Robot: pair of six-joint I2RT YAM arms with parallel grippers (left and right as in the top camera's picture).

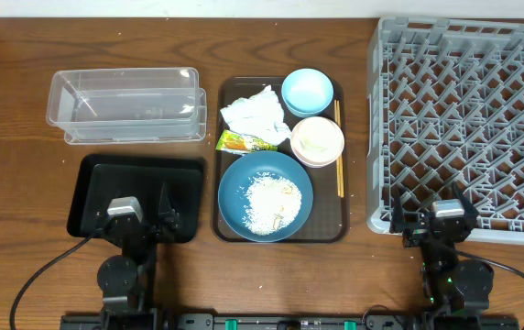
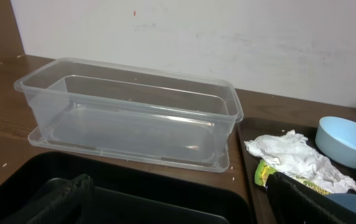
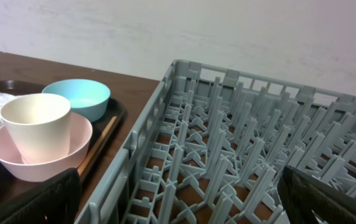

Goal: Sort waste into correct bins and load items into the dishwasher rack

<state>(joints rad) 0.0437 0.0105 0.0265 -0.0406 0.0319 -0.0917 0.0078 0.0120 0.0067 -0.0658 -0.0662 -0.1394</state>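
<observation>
On the brown serving tray (image 1: pixel 228 87) lie a crumpled tissue (image 1: pixel 255 112), a green-and-yellow wrapper (image 1: pixel 244 141) and a dark-blue bowl (image 1: pixel 234 188) holding rice (image 1: pixel 271 203). A light-blue bowl (image 1: pixel 307 90) is there too, with a pink bowl (image 1: pixel 332 158) that has a white cup (image 1: pixel 318 137) in it, and chopsticks (image 1: pixel 338 151). The clear tub (image 1: pixel 125 105) stands at the back left, the black tray (image 1: pixel 92 179) in front of it. My left gripper (image 1: pixel 138 200) hangs open over the black tray. My right gripper (image 1: pixel 430 205) is open over the grey rack's (image 1: pixel 468 119) near edge. Both are empty.
The rack (image 3: pixel 246 143) fills the right side up to the table's back edge. The serving tray lies between the bins and the rack. In the left wrist view the tub (image 2: pixel 128 112) is straight ahead, and the tissue (image 2: pixel 290 155) and wrapper (image 2: pixel 264 172) are to the right.
</observation>
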